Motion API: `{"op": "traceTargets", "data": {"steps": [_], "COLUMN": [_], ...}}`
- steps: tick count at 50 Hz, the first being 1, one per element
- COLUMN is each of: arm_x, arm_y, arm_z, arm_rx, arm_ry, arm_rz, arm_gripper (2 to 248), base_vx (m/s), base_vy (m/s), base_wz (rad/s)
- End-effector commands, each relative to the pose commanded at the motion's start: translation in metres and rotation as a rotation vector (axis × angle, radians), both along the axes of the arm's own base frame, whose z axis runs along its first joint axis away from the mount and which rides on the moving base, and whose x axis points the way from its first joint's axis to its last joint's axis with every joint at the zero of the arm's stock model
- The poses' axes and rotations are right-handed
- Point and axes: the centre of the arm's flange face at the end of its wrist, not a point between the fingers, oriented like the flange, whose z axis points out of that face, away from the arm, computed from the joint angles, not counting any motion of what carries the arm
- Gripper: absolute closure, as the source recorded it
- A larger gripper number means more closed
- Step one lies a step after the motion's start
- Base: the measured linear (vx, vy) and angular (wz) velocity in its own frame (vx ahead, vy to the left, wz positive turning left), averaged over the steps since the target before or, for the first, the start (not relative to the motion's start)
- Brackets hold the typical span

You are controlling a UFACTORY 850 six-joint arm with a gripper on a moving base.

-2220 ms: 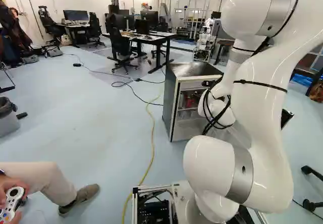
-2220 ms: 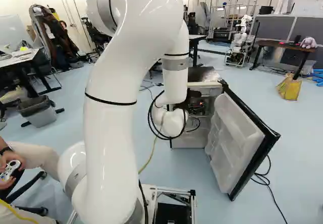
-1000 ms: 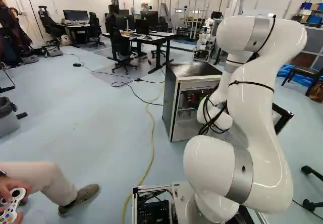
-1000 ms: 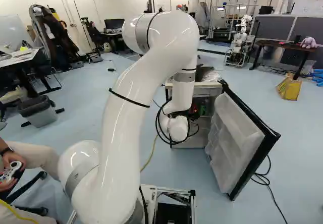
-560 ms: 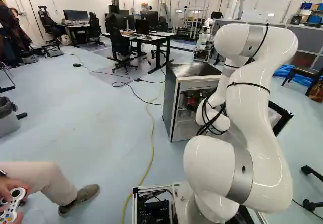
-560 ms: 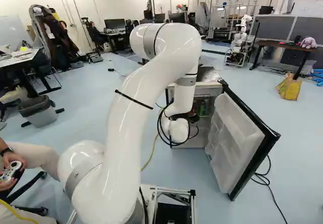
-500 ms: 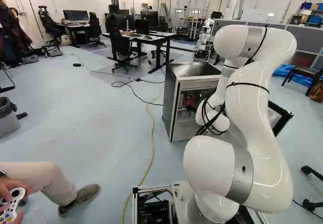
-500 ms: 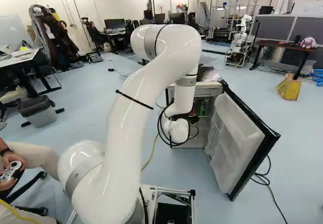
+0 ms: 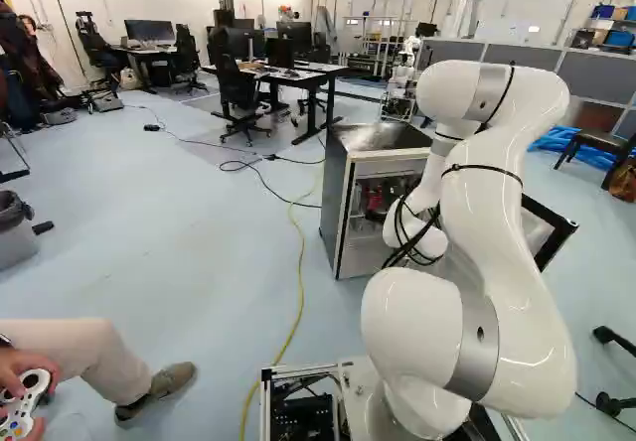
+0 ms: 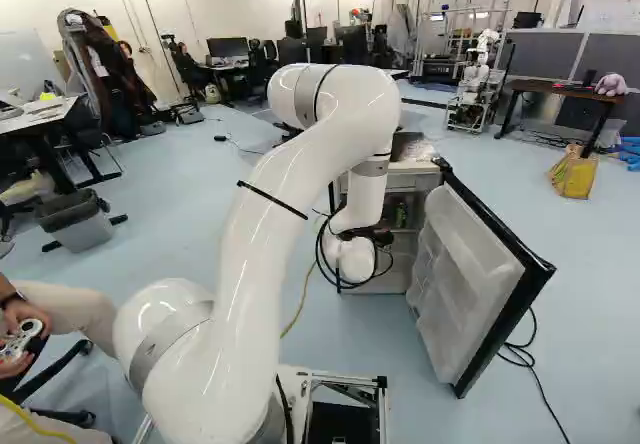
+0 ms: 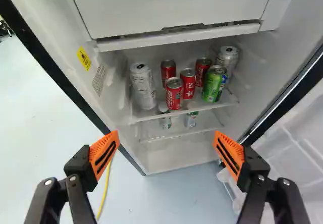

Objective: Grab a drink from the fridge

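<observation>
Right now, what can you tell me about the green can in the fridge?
The green can has a silvery top and looks metallic. It stands upright near the front of the upper shelf in the open fridge. Close behind it are a red can and a silver can; whether they touch it, I cannot tell. The tool is not holding it.

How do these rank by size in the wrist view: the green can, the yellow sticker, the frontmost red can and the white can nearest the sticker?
Largest to smallest:
1. White can
2. Green can
3. Frontmost red can
4. Yellow sticker
</observation>
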Motion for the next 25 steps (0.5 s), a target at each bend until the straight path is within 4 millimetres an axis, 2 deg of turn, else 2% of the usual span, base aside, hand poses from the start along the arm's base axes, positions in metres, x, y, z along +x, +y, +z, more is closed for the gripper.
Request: {"op": "traceTargets", "data": {"steps": [25], "arm_x": [0.017], "arm_y": [-0.001], "arm_z": [-0.008], "arm_rx": [-0.007], "arm_ry": [0.026], "arm_rz": [0.018], "arm_gripper": [3], "base_vx": [0.000], "base_vy": [0.000], "base_wz": [0.000]}}
